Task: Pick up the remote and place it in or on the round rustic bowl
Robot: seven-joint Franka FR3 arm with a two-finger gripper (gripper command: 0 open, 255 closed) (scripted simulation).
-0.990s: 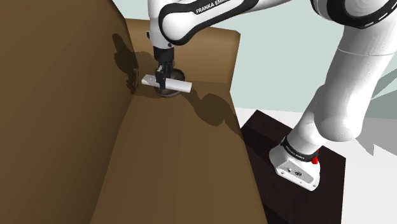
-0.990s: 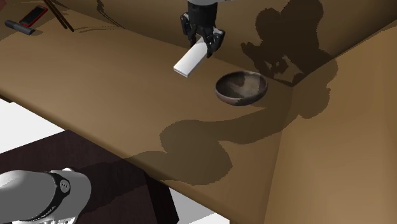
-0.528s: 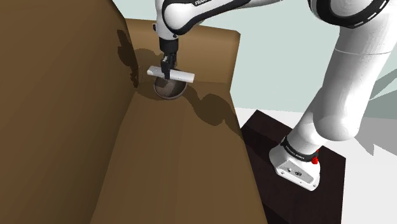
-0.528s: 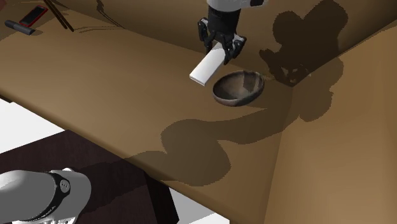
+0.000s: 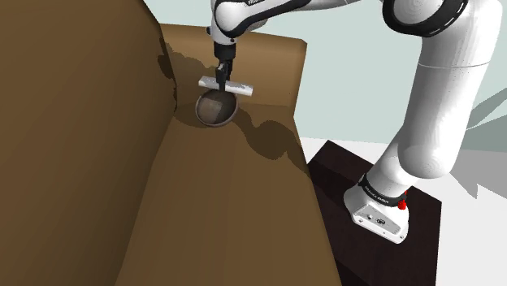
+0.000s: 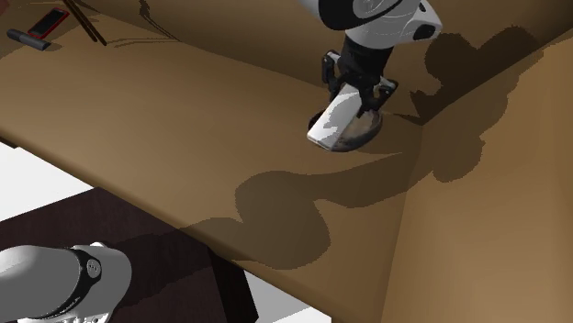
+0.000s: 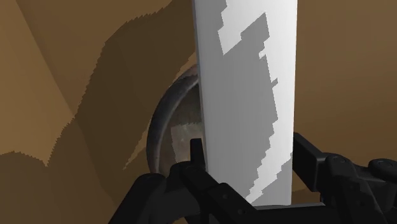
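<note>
My black gripper (image 5: 222, 81) is shut on a plain white bar-shaped remote (image 5: 225, 86), held crosswise just above a dark round bowl (image 5: 214, 110) on the brown surface. From the second exterior view the remote (image 6: 334, 120) hangs over the bowl (image 6: 365, 131) and covers most of it, clasped by the gripper (image 6: 357, 93). In the wrist view the remote (image 7: 245, 95) runs out long between my two fingers (image 7: 196, 156), and part of the bowl's dark rim (image 7: 165, 121) shows beside and beneath it.
The bowl sits in a corner where two brown walls (image 5: 73, 114) rise beside it. A red-and-black object (image 6: 48, 23) and a dark stick (image 6: 28, 39) lie at the far end of the brown surface. The dark stand (image 5: 382, 244) is at the shoulder view's lower right.
The gripper carried the remote sideways from beside the bowl to directly over it. The bowl has not moved.
</note>
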